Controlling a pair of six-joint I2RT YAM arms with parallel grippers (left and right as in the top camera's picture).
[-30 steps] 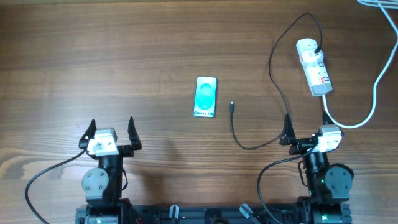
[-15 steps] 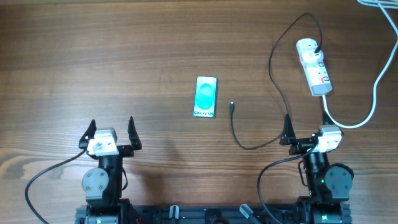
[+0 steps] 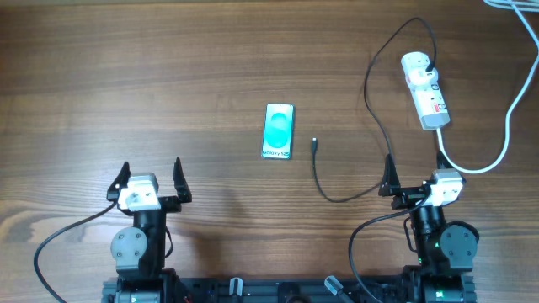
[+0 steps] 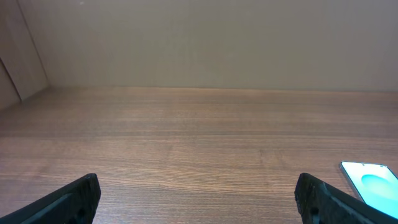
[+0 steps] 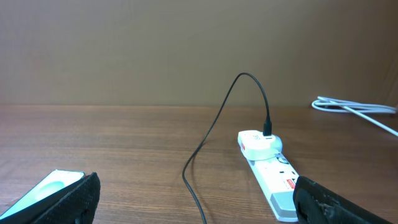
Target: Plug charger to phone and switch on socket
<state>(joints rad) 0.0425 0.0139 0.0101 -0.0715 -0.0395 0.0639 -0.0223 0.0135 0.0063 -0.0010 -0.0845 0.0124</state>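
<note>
The phone (image 3: 279, 130) lies flat mid-table with its cyan screen up; it also shows at the right edge of the left wrist view (image 4: 370, 186) and at the lower left of the right wrist view (image 5: 43, 190). The charger, a thin black cable (image 3: 370, 93), runs from a white adapter on the socket (image 3: 425, 101) down and round to its plug tip (image 3: 314, 144), which lies just right of the phone. The cable (image 5: 205, 155) and socket (image 5: 273, 177) also show in the right wrist view. My left gripper (image 3: 151, 178) and my right gripper (image 3: 413, 175) are open and empty near the front edge.
A thick white lead (image 3: 505, 126) loops from the socket's near end up past the table's right edge; it also shows in the right wrist view (image 5: 354, 109). A plain wall stands behind the table.
</note>
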